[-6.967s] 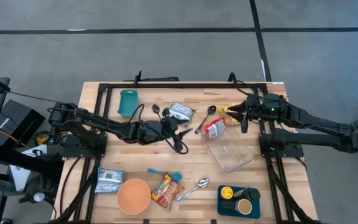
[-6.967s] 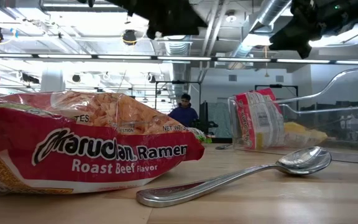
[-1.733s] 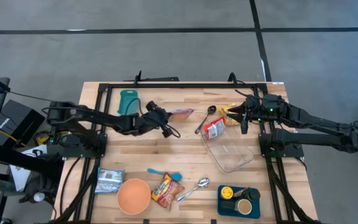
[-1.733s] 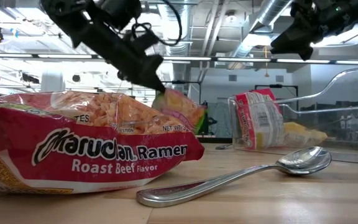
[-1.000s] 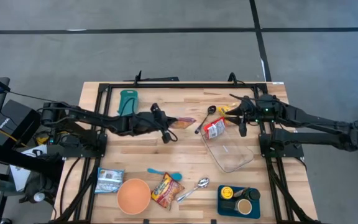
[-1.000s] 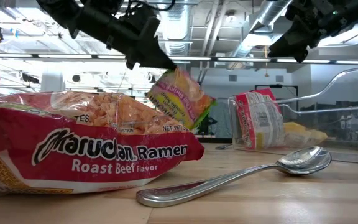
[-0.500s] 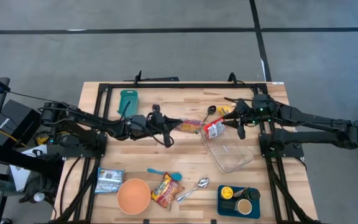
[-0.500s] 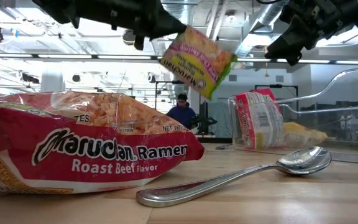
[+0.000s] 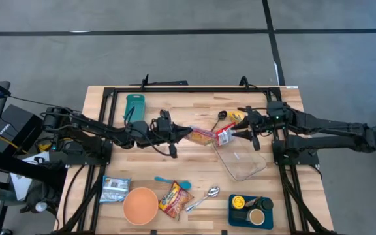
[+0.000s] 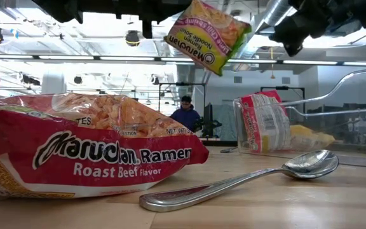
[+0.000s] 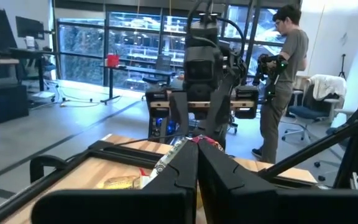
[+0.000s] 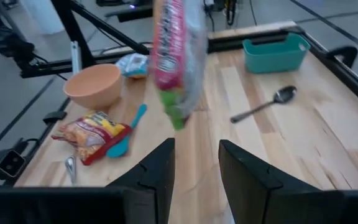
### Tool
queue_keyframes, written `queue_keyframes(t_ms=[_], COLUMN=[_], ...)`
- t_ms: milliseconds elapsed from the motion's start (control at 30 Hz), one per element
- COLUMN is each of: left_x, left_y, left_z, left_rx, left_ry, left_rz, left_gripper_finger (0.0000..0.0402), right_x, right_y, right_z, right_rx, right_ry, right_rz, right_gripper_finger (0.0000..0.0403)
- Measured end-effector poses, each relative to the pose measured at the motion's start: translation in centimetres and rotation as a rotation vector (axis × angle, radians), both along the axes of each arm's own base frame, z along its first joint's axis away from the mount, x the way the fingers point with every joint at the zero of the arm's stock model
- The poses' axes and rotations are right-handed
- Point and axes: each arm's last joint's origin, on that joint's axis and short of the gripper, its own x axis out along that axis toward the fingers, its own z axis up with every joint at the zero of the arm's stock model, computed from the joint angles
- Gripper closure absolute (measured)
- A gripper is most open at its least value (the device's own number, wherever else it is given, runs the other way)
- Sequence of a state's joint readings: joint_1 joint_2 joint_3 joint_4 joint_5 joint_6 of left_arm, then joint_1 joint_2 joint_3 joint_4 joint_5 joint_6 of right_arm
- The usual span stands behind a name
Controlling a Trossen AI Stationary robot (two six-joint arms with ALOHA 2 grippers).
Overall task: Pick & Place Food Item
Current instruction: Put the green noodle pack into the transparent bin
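Observation:
A pink, yellow and green ramen packet [image 9: 203,135] hangs high over the table's middle, and my left gripper [image 9: 189,134] is shut on it. In the low view the packet [image 10: 207,33] is tilted well above the tabletop. My right gripper [image 9: 241,130] faces it from the right, open, its fingers [image 12: 242,169] short of the packet [image 12: 175,62] and touching nothing. Below and between them stands a clear container [image 9: 243,162] with a red packet [image 9: 224,136] leaning at its far left corner. My left gripper pinches the ramen packet's left edge [image 11: 190,142] between its two fingers. The fingers come at it about level from the table's left. The packet sticks out past the fingertips toward the right, tilted and lifted clear of the table.
Near the front edge lie a red ramen packet [image 9: 173,199], a metal spoon [image 9: 205,195], an orange bowl [image 9: 140,204], a blue spatula [image 9: 173,183] and a blue packet [image 9: 115,189]. A teal bin [image 9: 134,106] stands far left, a blue tray [image 9: 251,210] near right. A person [image 11: 284,74] stands beyond the table.
My left gripper has carried the ramen packet up and toward the table's right edge, tipping its fingers up to about level; the packet now hangs higher and nearer the container. My right gripper has turned toward the packet and shifted slightly left.

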State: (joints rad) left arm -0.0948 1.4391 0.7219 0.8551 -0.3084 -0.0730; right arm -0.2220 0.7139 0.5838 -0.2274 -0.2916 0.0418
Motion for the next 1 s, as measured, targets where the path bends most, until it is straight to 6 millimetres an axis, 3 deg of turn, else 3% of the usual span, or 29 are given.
queue_keyframes(t_ms=[233,633,1000], left_x=[0.2,2.8,6.0], left_y=[0.0,0.1,0.5], left_z=[-0.3,-1.0,-1.2], left_rx=[-0.045,-0.071,-0.071], left_ry=[0.001,-0.012,-0.015], left_rz=[-0.006,-0.001,0.016], left_gripper_finger=[0.0401,0.0401,0.0401], right_x=[0.3,1.3,2.4], right_y=[0.6,0.6,0.4], right_z=[0.5,-0.3,-1.0], right_rx=[-0.009,0.0,0.004], right_ry=[-0.05,-0.004,0.022], right_rz=[0.036,0.045,0.041], right_gripper_finger=[0.0275,0.0157,0.0164])
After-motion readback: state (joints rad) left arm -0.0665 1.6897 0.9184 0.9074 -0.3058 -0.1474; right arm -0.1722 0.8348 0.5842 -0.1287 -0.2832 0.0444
